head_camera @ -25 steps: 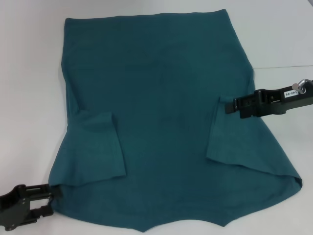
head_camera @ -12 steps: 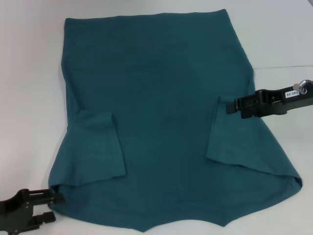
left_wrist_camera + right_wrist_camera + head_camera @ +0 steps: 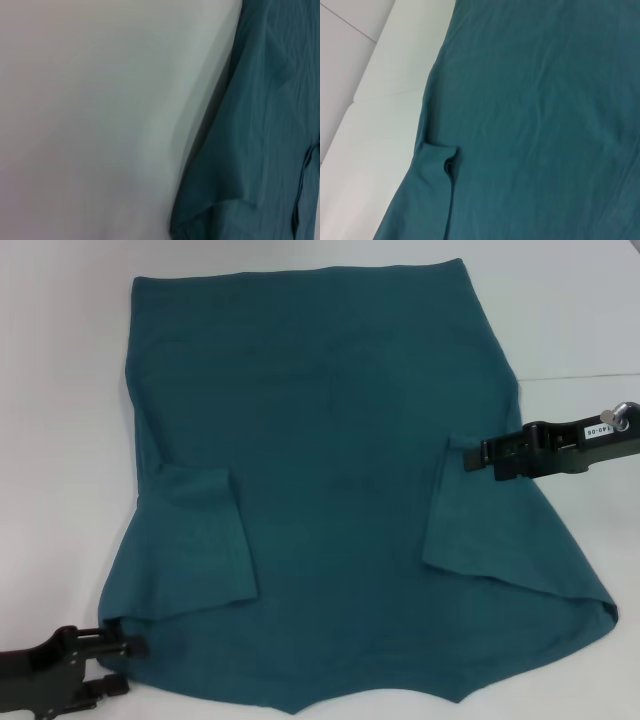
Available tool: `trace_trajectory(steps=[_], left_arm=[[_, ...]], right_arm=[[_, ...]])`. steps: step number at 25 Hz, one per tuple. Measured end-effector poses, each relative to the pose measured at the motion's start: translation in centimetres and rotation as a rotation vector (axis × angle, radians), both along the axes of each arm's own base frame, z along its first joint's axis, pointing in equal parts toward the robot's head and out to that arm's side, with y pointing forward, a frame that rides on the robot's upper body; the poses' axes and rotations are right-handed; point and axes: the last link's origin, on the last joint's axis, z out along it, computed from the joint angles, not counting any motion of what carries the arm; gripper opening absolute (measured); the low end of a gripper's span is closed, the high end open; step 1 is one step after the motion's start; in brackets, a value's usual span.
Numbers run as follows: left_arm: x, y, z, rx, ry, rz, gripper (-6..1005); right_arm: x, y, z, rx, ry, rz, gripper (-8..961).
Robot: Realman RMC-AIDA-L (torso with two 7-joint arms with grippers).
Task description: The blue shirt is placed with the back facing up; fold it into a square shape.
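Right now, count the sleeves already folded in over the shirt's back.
2. One sleeve lies folded inward on the robot's left side of the blue shirt; the other sleeve lies folded inward on the right side, by the right tool.

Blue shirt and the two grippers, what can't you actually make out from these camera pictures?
- Blue shirt: its front lies face down, unseen.
- Left gripper: open at the shirt's near left corner; its body runs off the head view's left edge, and the left wrist view shows no fingers.
- Right gripper: whether it pinches the folded sleeve edge is unclear.
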Motion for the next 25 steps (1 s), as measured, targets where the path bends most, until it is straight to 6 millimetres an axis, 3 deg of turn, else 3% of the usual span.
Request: trace_trajectory(steps=[25], left_arm=[[0.18,-0.16,-0.61,-0.018,-0.017,0.003,613]], right_arm=[[0.30,-0.12,0.09,0.003,-0.003,-0.005,683]])
